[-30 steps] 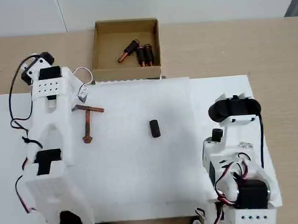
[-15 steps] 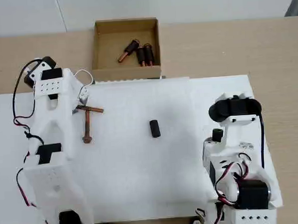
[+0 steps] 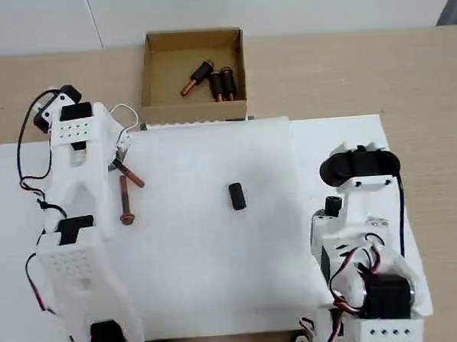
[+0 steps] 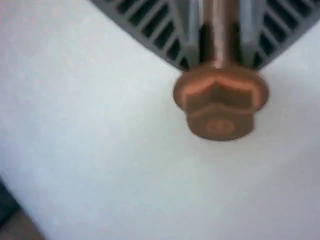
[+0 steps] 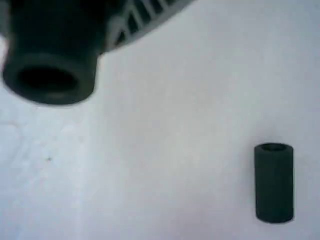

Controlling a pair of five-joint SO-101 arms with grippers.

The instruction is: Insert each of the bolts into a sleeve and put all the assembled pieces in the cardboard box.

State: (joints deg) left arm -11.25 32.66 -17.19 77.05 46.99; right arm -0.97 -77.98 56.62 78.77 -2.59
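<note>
The left pincer [image 3: 123,156] is clamped narrow on a copper bolt [image 4: 220,107]. In its wrist view the shank runs up between the ribbed grey jaws and the six-sided head sticks out below them, over the white foam sheet [image 3: 219,279]. From above, two bolts sit right at this pincer's tips: a slanted bolt [image 3: 132,178] touching them, and a straight bolt [image 3: 125,199] just past them, with its head pointing toward the arm's base. I cannot tell from above which of the two is the clamped one. The right pincer [image 3: 330,215] holds a black sleeve [image 5: 48,75]. The sleeve lies against the pincer's ribbed jaw and its open bore faces the wrist camera. In the high view the same sleeve stands up from the pincer like a small dark peg. A loose sleeve [image 3: 237,196] lies on its side on the foam, between the two pincers. It is closer to the right one but well apart from both. The cardboard box [image 3: 197,111] rests on the wooden table [image 3: 361,72] just past the far edge of the foam, beyond the left pincer and off toward the right arm's side. Three assembled pieces [image 3: 216,83] lie inside it, each a black sleeve with copper showing at one end, grouped toward the wall nearer the right pincer.
</note>
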